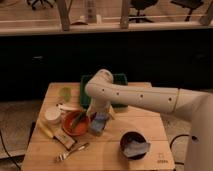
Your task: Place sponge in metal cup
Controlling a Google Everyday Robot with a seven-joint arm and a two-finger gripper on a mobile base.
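On top of the wooden desk (145,125) lie all the things, and the big white robot arm (145,97) reaches over it from the right edge toward the middle. Near the back edge sits a green tray (120,80), partly hidden behind the arm. Toward the front right corner stands a dark round cup (134,145) with a grey-blue cloth (136,149) lying in it. Left of the middle is an orange bowl (75,124) with something green (78,119) inside. Just beside the bowl, on its right, is the blue sponge (99,123), sitting on the desk and well apart from the dark cup. The gripper (101,116) points down right at the sponge; it is wide open, but I cannot tell if it is holding the sponge. By the left edge is a small white cup (52,114). Behind it, near the back left corner, is a pale green thing (65,93). Along the front left runs a brush with a yellow handle (55,134). Close to the front edge lies a silver fork (72,151).
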